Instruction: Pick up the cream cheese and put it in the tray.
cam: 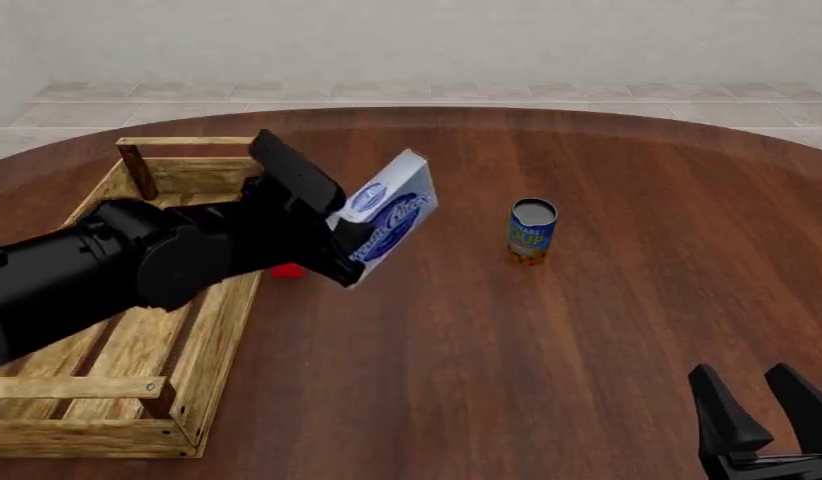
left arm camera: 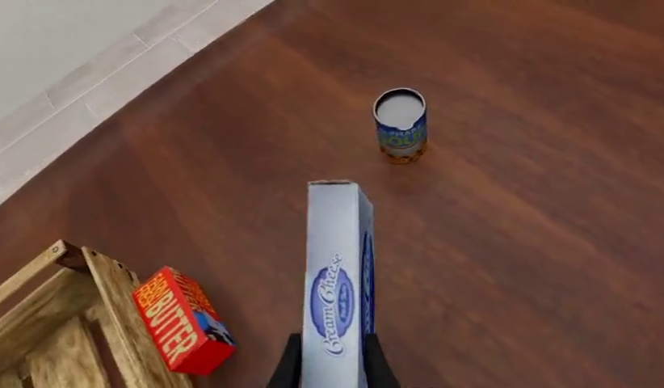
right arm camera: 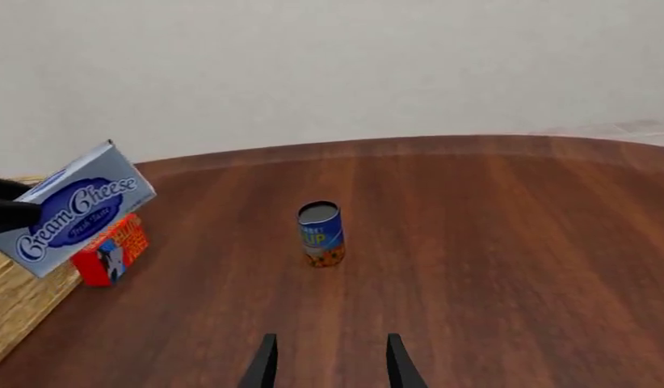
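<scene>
The round dark-wood worktop (cam: 518, 350) carries the light-wood slatted tray (cam: 211, 345) on its left side. The left gripper (left arm camera: 332, 368) is clenched on the cream cheese (cam: 388, 215), holding the box tilted in the air just right of the tray's right wall, not inside it. The right gripper (right arm camera: 328, 360) hangs released near the front right edge. A red butter box (right arm camera: 111, 246) sits by the tray, seemingly touching its wall. A blue can (cam: 531, 230) stands upright, apart to the right.
</scene>
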Controlling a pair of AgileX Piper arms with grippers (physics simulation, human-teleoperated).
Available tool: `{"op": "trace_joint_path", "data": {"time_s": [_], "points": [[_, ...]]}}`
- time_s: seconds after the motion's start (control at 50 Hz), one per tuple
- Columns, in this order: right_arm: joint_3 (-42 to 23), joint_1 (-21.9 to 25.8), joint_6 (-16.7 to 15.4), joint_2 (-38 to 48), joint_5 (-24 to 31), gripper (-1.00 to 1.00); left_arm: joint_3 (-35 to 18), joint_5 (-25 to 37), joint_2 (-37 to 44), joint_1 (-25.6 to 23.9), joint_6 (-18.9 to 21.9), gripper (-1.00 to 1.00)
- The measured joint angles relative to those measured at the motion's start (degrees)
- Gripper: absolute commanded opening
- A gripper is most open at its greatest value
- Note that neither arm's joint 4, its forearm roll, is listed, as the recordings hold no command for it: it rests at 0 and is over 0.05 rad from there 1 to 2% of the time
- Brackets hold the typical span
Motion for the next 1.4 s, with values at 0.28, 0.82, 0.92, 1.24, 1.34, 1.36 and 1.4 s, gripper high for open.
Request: {"op": "trace_joint_path", "data": {"time_s": [0.28,0.82,0.92,1.24,1.34,1.36,1.4], "points": [[0.0,0.3,0.1,-0.6,0.3,1.0,-2.3,2.2,-0.5,7.6,0.0,-1.0],[0.0,1.1,0.7,-2.1,1.1,1.0,-6.0,4.6,1.0,21.7,2.4,-1.0],[0.0,1.2,0.7,-2.2,1.2,1.0,-6.2,4.6,1.5,24.3,3.2,-1.0],[0.0,1.3,0.7,-2.2,1.2,1.0,-4.2,2.4,3.7,32.2,4.4,-1.0],[0.0,1.4,0.6,-2.1,1.1,1.0,-3.3,1.1,4.8,34.6,4.2,-1.0],[0.0,1.4,0.6,-2.1,1.1,1.0,-3.0,0.8,5.0,35.0,4.3,-1.0],[0.0,1.4,0.6,-2.1,1.1,1.0,-2.4,0.2,5.4,35.7,4.3,-1.0]]}}
